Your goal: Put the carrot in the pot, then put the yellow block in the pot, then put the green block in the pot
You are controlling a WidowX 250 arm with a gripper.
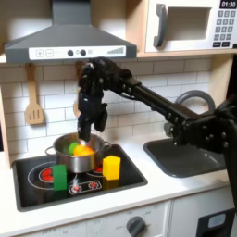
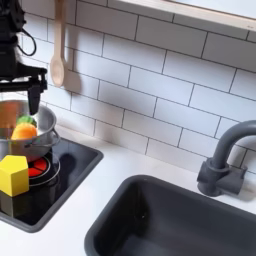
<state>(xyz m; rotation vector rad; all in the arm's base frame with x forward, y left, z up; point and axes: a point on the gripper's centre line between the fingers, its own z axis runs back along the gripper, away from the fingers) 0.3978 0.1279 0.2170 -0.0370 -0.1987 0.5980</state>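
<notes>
On the black hob stands the steel pot (image 1: 67,159) (image 2: 12,112). The carrot (image 1: 84,150) (image 2: 24,130) lies inside it, orange body up and green leafy end beside it. My gripper (image 1: 92,131) hangs just above the pot's rim, pointing down, open and holding nothing. One of its fingers (image 2: 38,95) shows over the pot in the second exterior view. The green block (image 1: 60,176) stands on the hob in front of the pot. At the first exterior view's right of the pot, the yellow block (image 1: 111,167) (image 2: 13,174) also stands on the hob.
A wooden spoon (image 1: 34,105) (image 2: 58,48) hangs on the tiled wall. The dark sink (image 1: 185,159) (image 2: 175,222) with a grey faucet (image 1: 192,100) (image 2: 226,160) lies at the first exterior view's right of the hob (image 1: 125,179). A range hood (image 1: 65,42) and microwave (image 1: 190,25) sit overhead.
</notes>
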